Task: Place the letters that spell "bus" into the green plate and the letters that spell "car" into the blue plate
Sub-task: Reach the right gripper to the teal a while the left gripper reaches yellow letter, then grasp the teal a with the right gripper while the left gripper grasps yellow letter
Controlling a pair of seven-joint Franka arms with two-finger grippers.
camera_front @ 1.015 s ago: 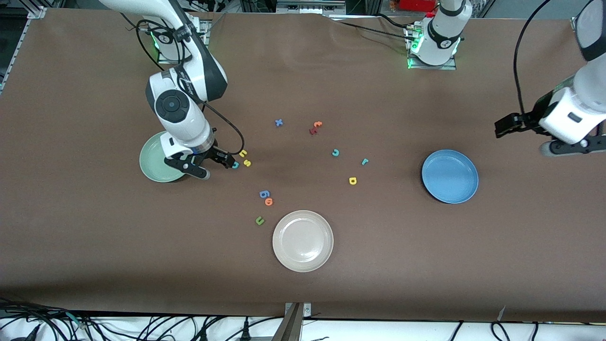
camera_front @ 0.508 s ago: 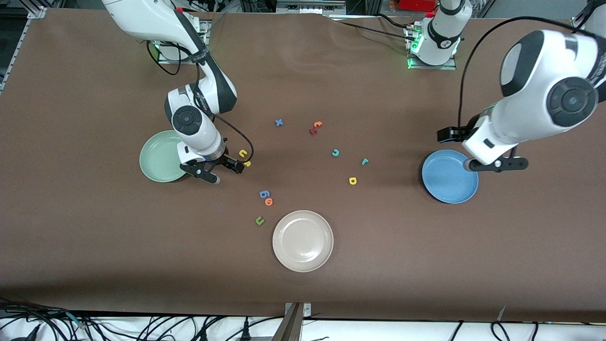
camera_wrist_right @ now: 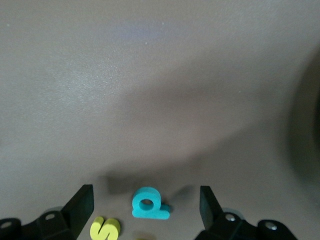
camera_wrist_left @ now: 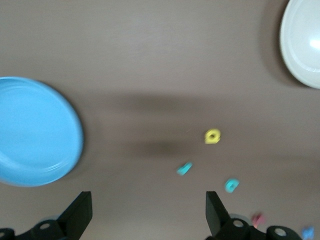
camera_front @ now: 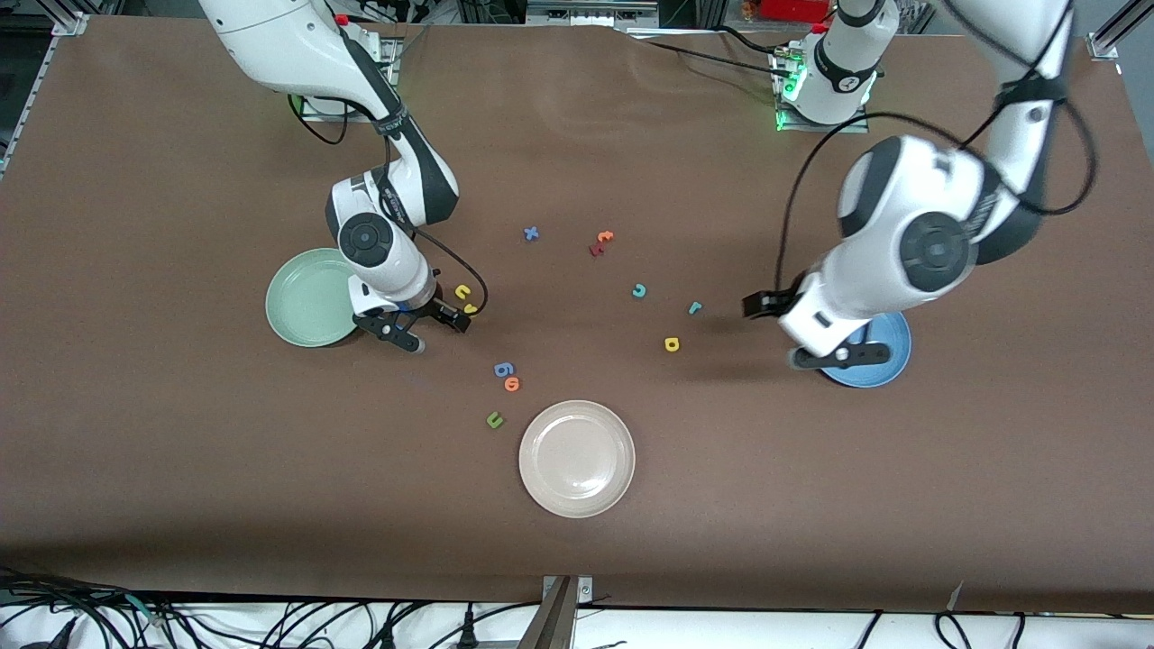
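Mint-green plate (camera_front: 306, 298) and blue plate (camera_front: 879, 356) are both lying empty; right gripper (camera_wrist_right: 146, 207) is straddling the teal b (camera_wrist_right: 148, 203) with wide jaws beside the green plate, left gripper (camera_wrist_left: 148, 214) is hanging wide over bare table near the c, r, a

The front view looks down from a high position across the brown table (camera_front: 180, 469), facing both arm bases along its top edge and covering the whole tabletop. The left wrist view faces straight down from well above the surface; it shares with the front view the round sky-blue plate (camera_wrist_left: 35, 131), the small yellow blocky foam letter (camera_wrist_left: 212, 136) and the beige-white plate (camera_wrist_left: 302, 42). The right wrist view sits close above the table and shows the small teal foam letter "b" (camera_wrist_right: 148, 203) between its fingertips (camera_wrist_right: 80, 200).
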